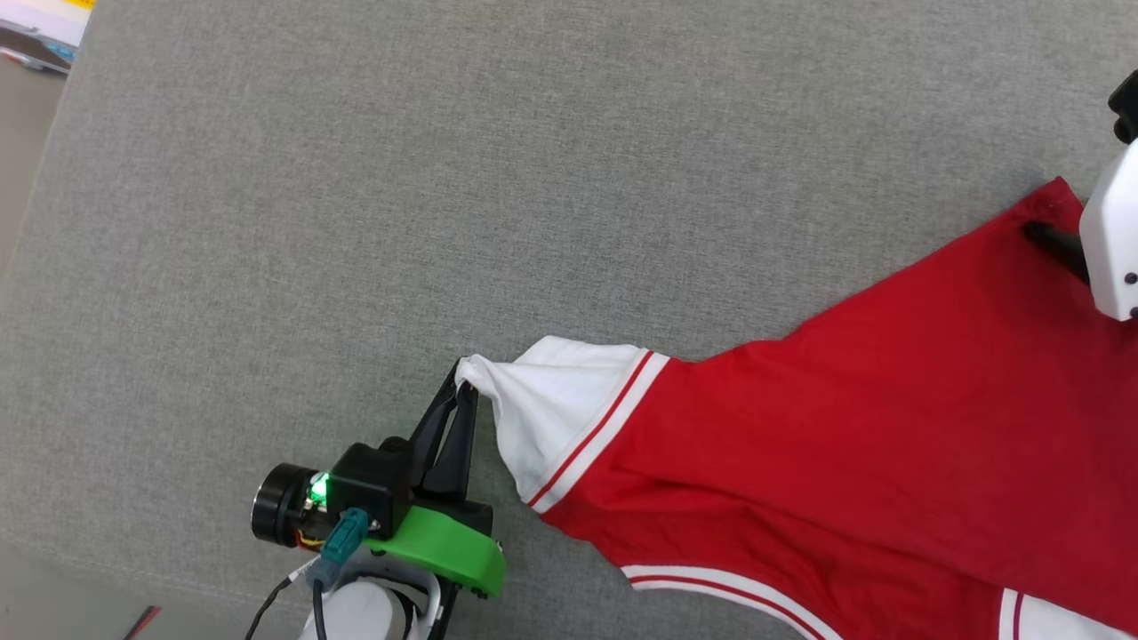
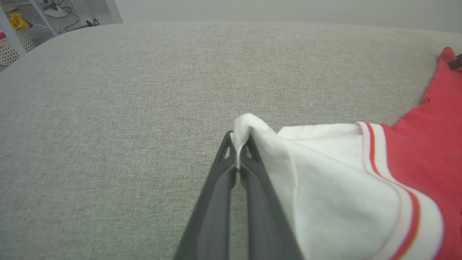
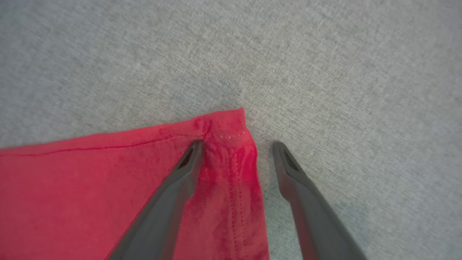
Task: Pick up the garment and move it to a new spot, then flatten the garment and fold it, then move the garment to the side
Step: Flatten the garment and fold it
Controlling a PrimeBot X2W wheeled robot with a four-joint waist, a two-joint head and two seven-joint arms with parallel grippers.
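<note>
Nearest me, my left gripper [image 1: 464, 380] has its two dark tapered fingers pinched tight on the soft white sleeve tip of the one garment [image 1: 845, 427]. It is a smooth red jersey with striped trim, spread on the coarse grey woven surface [image 1: 444, 178]. Farther off, my right gripper [image 3: 236, 146] gapes wide and holds nothing, one finger over the stitched hem corner and one over bare weave.

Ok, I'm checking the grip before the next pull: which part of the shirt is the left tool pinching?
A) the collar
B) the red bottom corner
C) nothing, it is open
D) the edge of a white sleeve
D: the left tool is shut on a bunched edge of the white sleeve of the shirt, while the right tool stands open at a red corner.
</note>
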